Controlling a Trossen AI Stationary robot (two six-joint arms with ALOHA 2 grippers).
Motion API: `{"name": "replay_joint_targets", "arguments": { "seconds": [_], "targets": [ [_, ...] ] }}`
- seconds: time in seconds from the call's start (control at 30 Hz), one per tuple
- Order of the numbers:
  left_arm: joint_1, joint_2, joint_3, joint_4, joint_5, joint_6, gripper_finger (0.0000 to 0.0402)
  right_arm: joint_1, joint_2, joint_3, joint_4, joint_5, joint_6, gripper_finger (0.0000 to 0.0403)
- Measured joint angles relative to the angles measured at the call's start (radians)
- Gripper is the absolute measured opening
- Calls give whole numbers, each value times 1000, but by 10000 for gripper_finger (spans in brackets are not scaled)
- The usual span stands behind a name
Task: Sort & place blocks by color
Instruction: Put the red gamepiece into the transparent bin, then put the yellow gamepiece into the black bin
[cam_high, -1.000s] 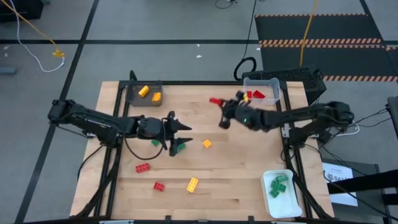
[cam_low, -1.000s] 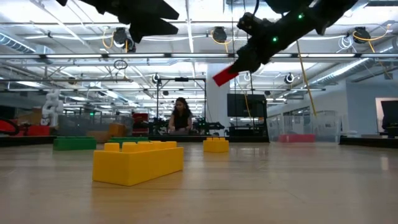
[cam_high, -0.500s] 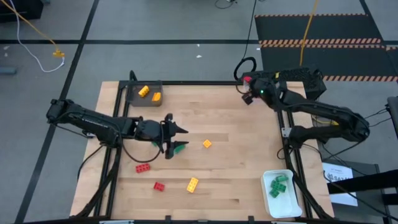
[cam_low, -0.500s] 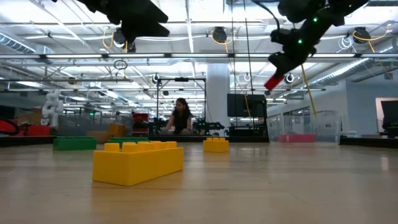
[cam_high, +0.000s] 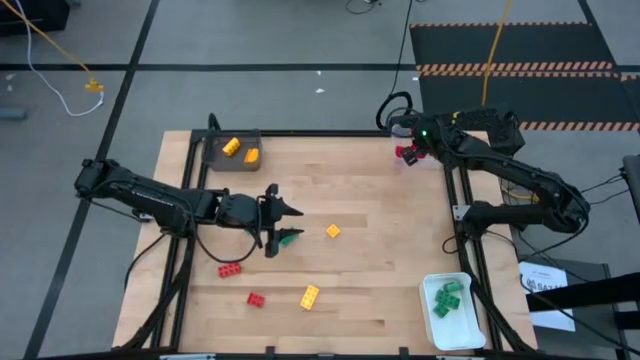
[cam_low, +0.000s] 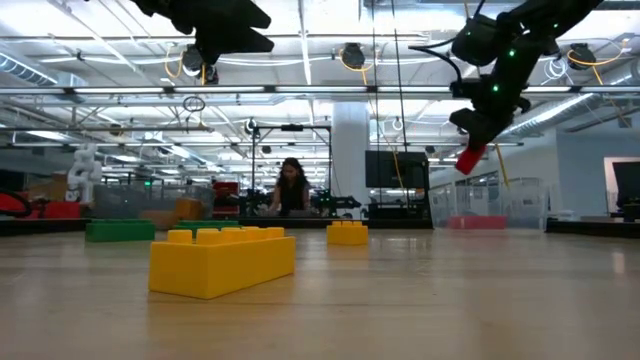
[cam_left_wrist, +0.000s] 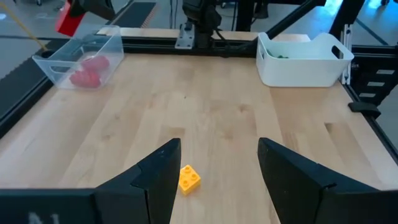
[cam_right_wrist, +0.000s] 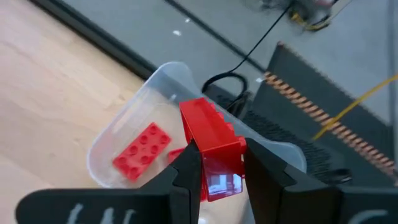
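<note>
The right gripper (cam_right_wrist: 217, 163) hangs over the clear tray (cam_right_wrist: 124, 134) at the table's (cam_high: 380, 215) far right corner, its fingers clamped on the studded top and underside of a red block (cam_right_wrist: 211, 146); more red blocks lie in the tray below it. The left gripper (cam_high: 283, 225) hovers near the table's middle with its fingers apart and holding nothing, just beside a green block (cam_high: 288, 238), with a small yellow block (cam_high: 332, 231) a little further toward the right.

Two red blocks (cam_high: 230, 269) and a long yellow block (cam_high: 310, 296) lie near the front edge; yellow ones sit in the dark grey tray (cam_high: 215, 160) at the far left corner, green ones in the white tray (cam_high: 470, 330) at the front right.

These studded bricks look light, rigid and smooth-sided, so a loose pinch may let them slide. Gripping across two flat opposite walls, not the studs, seems safest.
</note>
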Motion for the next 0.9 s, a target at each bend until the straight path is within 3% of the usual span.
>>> {"name": "replay_joint_targets", "arguments": {
  "seconds": [0.23, 0.5, 0.63, 0.9],
  "targets": [
    [-1, 0, 0, 0, 1, -5, 216, -61, 32, 0, -20, -97, 22, 90],
    [-10, 0, 0, -1, 3, -5, 216, -69, 50, -2, -46, -97, 36, 198],
    [-10, 0, 0, -2, 3, -6, 216, -69, 50, -19, -43, -98, 36, 231],
    [-10, 1, 0, -35, 2, -25, 216, -17, 49, -54, -14, -105, 28, 246]
  ]
}}
